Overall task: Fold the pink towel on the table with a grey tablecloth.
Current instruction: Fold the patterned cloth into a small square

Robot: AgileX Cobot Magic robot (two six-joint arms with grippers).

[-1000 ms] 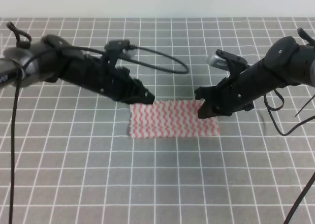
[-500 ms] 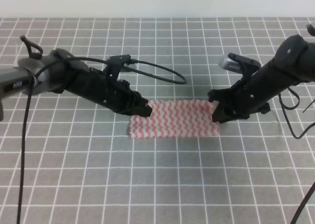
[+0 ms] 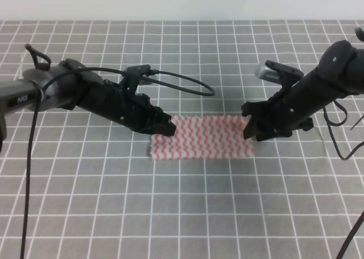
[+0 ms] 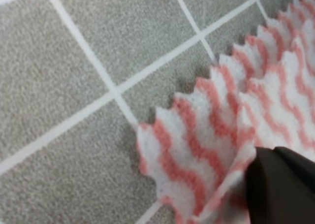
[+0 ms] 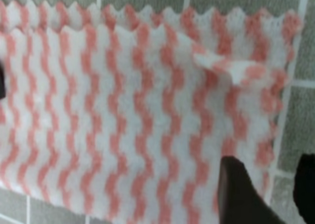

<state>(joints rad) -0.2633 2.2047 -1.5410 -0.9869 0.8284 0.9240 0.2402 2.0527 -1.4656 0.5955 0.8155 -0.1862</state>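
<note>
- Left tool (image 3: 166,126): touches the pink towel (image 3: 200,137) at its upper-left corner; opening cannot be told.
- Right tool (image 3: 251,128): fingers parted, over its right edge.
- Towel: mid-frame on the desk (image 3: 182,213), long axis left-right.

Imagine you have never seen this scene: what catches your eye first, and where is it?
The pink towel, already doubled into a wide strip, lies at the middle of the grey gridded table. The left gripper sits at its upper left corner and the right gripper at its upper right corner. In the right wrist view one small corner of the towel is curled over.
</note>
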